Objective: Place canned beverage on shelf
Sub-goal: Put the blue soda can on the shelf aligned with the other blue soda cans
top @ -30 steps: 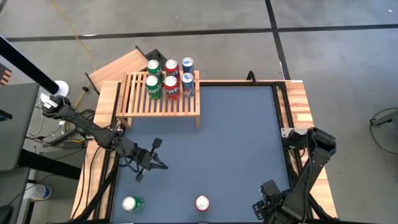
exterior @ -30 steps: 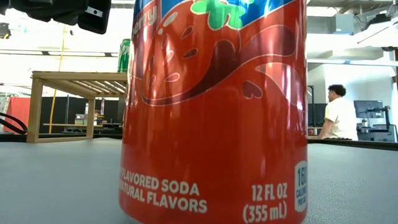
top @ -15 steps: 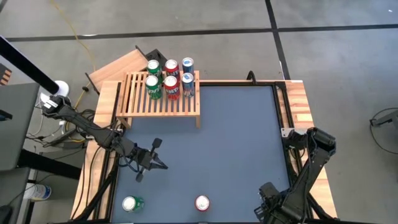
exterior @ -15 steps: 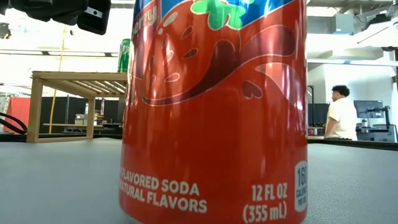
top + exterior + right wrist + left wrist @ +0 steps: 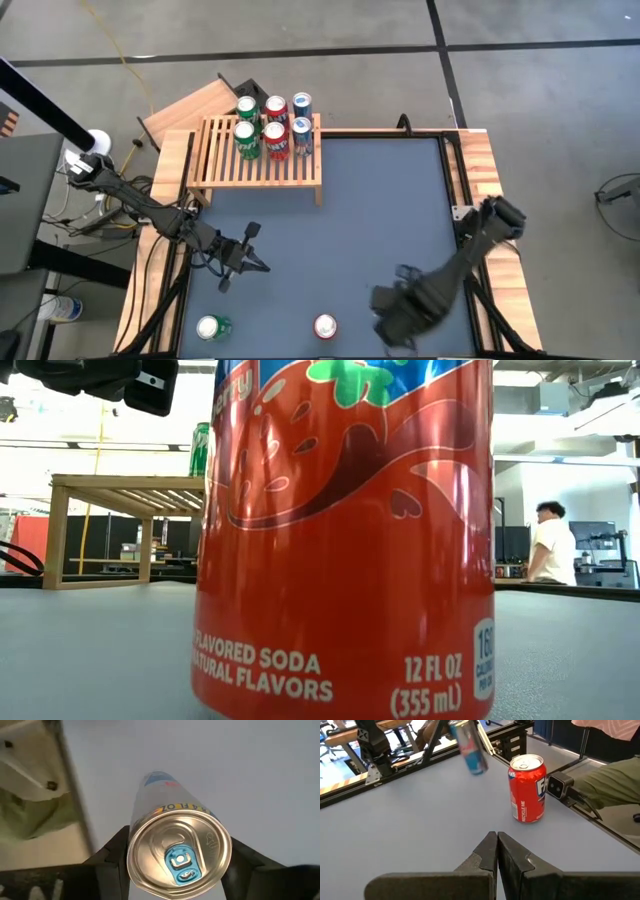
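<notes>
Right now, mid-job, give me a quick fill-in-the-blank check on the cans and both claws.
The shelf holds ___ cans.
The right claw is shut on a ___ can.
The left claw is ___, holding nothing.
On the table, beside the red can, stands a ___ can.

Missing words: six; blue; shut; green

The shelf (image 5: pixel 262 160) is showing pale, bare slatted wood. The table (image 5: pixel 380 210) is looking matt and smooth, its edges showing light wood. The red can (image 5: pixel 345 540) is gleaming glossy, and the held can (image 5: pixel 175 855) is showing a brushed metal lid.
</notes>
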`<state>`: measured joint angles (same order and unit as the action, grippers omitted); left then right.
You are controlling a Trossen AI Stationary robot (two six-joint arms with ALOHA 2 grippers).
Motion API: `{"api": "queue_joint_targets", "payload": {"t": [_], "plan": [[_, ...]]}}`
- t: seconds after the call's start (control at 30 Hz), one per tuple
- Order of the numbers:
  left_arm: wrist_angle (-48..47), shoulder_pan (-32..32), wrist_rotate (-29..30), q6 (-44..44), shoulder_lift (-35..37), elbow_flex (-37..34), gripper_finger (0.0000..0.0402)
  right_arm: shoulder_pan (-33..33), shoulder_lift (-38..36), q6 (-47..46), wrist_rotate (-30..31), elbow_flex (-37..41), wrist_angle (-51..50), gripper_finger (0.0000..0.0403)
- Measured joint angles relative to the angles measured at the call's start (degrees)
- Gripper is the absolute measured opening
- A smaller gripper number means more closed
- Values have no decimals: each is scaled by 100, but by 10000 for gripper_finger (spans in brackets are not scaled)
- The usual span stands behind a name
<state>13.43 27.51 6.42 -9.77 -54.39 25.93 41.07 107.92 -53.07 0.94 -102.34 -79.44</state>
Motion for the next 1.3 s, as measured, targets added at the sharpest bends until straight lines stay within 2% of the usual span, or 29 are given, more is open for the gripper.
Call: {"api": "queue_joint_targets", "payload": {"t": [0.17, 0.4, 0.6, 0.8, 0.93, 1.13, 1.3], "plan": [[-28, 0, 0, 14, 0, 0, 0, -937, 0, 2444, 432, -33, 355, 203], [-151, 0, 2, 106, 0, 0, 0, -2102, 0, 5845, 307, -33, 1448, 209], [-156, 0, 3, 332, -7, 0, 0, -2709, 43, 7753, 142, -37, 2091, 210], [-366, 2, 6, 467, -9, 4, 0, -2999, 242, 8936, 173, -33, 1772, 211], [-375, -2, 57, 340, -11, 4, 0, -3136, 398, 9393, 181, -33, 1702, 212], [-354, -20, 76, 191, -13, 4, 0, -3135, 461, 9516, 230, -35, 1872, 215], [-383, -20, 72, 128, -13, 4, 0, -3057, 466, 9440, 393, -37, 1794, 238]]}}
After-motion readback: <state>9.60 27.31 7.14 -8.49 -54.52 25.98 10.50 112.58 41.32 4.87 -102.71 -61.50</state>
